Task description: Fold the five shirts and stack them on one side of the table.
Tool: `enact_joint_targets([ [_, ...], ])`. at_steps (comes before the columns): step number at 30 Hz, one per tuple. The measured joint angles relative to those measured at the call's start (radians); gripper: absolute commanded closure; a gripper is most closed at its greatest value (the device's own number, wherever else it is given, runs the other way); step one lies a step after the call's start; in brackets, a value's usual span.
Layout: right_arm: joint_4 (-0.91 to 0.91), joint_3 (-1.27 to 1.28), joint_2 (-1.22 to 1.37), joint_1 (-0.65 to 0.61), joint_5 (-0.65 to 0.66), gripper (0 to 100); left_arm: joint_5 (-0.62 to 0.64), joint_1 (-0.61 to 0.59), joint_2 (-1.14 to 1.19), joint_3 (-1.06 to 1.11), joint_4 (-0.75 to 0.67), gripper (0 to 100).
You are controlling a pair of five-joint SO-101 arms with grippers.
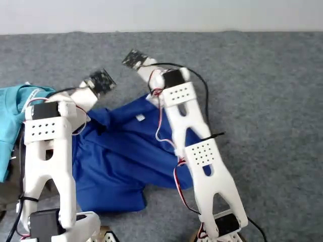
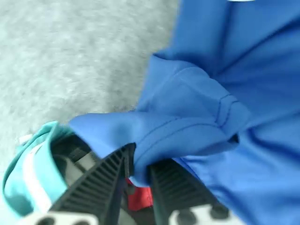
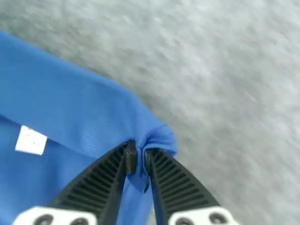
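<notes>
A blue shirt (image 1: 121,161) lies crumpled on the grey table between the two arms. My left gripper (image 2: 138,164) is shut on a sleeve fold of the blue shirt (image 2: 197,117), at the shirt's left side in the high view, by the left arm's wrist (image 1: 83,101). My right gripper (image 3: 138,157) is shut on the shirt's edge (image 3: 70,108) near the collar, where a white label (image 3: 30,139) shows. That grip sits below the right arm's wrist (image 1: 161,83) at the shirt's far edge. A teal shirt (image 1: 12,108) lies bunched at the table's left edge.
Grey carpet-like table surface (image 1: 267,101) stretches free to the right and at the back. The teal shirt (image 2: 23,173) lies close beside my left gripper. A white wall runs along the far edge.
</notes>
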Motion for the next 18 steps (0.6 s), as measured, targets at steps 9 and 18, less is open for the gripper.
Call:
enact_joint_targets([
  [9,0.017,0.000,-0.161,0.161,0.000,98.8,0.236,0.052,0.000,-0.066,-0.250,98],
  [18,-0.020,0.000,-0.212,0.276,0.000,98.8,0.345,0.106,0.189,-0.192,-0.463,98],
])
